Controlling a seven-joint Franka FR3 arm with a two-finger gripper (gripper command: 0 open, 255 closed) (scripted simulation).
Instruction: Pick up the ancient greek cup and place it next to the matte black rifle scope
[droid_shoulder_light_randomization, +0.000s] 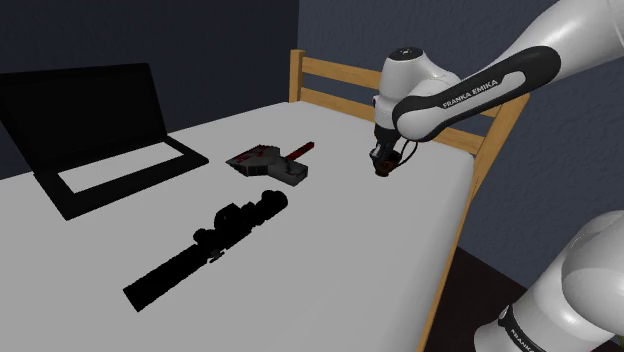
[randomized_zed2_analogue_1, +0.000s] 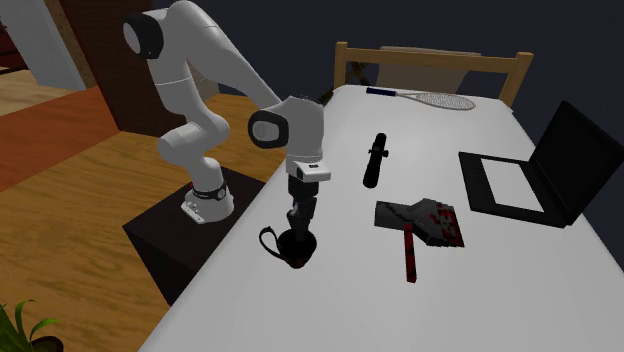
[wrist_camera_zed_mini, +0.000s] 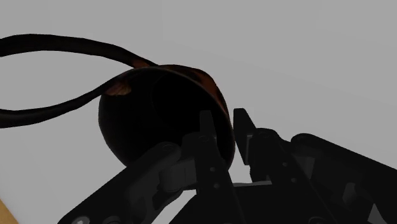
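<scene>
Now tool (wrist_camera_zed_mini: 224, 122) clamped on dark cup (wrist_camera_zed_mini: 146, 121) rim; black scope (randomized_zed2_analogue_1: 375, 160) well apart.

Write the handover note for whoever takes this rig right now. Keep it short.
Hand: shut on the dark cup. Its fingers clasp the wall at the rim, one inside and one outside.
Cup: low, near one long edge of the white surface. I cannot tell whether it has left the surface.
Rifle scope: lying flat mid-surface, well apart from the cup.
Done: the grasp.
Left: lift, carry to the scope, set the cup down beside it, release.
</scene>
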